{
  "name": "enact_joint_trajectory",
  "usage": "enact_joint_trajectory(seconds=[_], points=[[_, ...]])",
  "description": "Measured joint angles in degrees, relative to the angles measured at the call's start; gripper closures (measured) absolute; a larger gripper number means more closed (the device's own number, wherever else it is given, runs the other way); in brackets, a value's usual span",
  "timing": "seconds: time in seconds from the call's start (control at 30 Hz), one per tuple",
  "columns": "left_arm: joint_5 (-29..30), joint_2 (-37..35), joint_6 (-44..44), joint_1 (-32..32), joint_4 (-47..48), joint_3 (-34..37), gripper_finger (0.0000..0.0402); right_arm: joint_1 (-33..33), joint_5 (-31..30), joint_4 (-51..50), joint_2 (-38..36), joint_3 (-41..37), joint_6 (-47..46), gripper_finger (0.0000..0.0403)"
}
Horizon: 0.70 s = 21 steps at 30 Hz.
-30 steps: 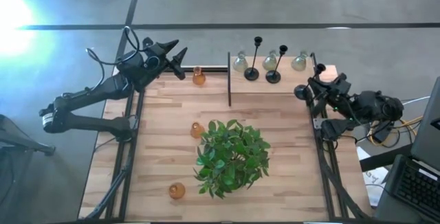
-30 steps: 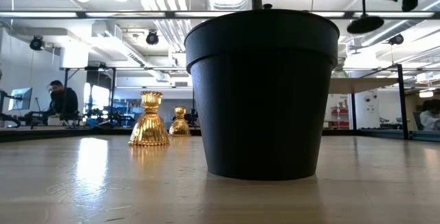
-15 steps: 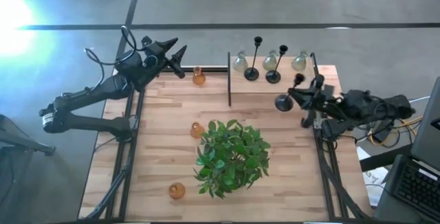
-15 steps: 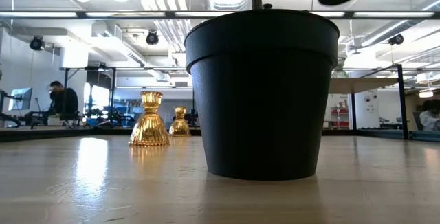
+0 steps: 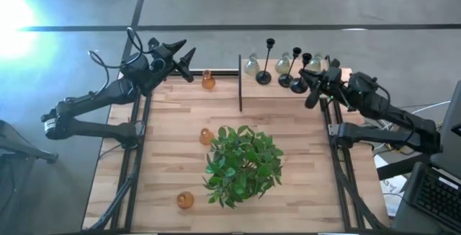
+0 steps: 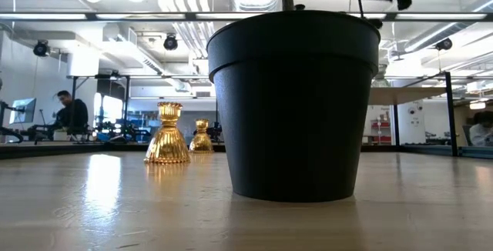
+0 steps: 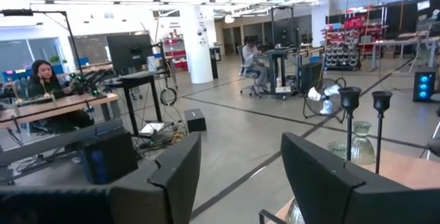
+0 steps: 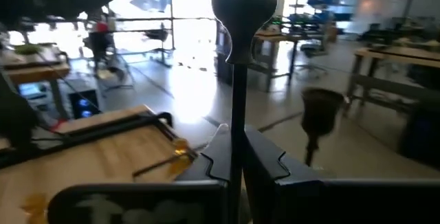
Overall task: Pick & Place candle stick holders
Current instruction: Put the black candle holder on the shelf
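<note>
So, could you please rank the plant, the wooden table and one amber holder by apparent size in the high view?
1. Wooden table
2. Green plant
3. Amber candle stick holder, near the front edge; all three amber ones look alike.

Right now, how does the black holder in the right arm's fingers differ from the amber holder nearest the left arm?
The black holder is thin-stemmed, opaque and gripped by the right gripper. The amber holder is bulbous glass and stands free on the table, untouched by the open left gripper. Both are candle stick holders.

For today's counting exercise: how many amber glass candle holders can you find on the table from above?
3. One sits at the far edge near the left gripper, one beside the plant, one near the front edge. Leaves may hide others.
</note>
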<state>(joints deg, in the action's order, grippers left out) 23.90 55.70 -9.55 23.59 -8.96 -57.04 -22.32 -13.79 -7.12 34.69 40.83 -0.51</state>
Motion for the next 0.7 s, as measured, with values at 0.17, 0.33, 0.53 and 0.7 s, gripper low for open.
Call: enact_joint_trajectory(seconds=[0.17,0.33,0.53,0.7], points=[[0.18,0.00,-2.93,0.04,0.15,0.04,0.0195,-4.29,-1.64,3.07,-1.33,-5.20,1.19,0.0394],[0.92,0.00,-3.07,0.04,0.19,0.04,0.0195,-7.11,-2.73,13.72,-3.61,-11.75,2.23,0.0394],[1.46,0.00,-3.11,0.04,0.51,0.07,0.0195,-9.70,-4.21,19.42,-6.29,-18.19,1.04,0.0394],[1.53,0.00,-3.11,0.04,0.53,0.07,0.0195,-10.27,-6.60,22.75,-7.43,-21.23,3.00,0.0394]])
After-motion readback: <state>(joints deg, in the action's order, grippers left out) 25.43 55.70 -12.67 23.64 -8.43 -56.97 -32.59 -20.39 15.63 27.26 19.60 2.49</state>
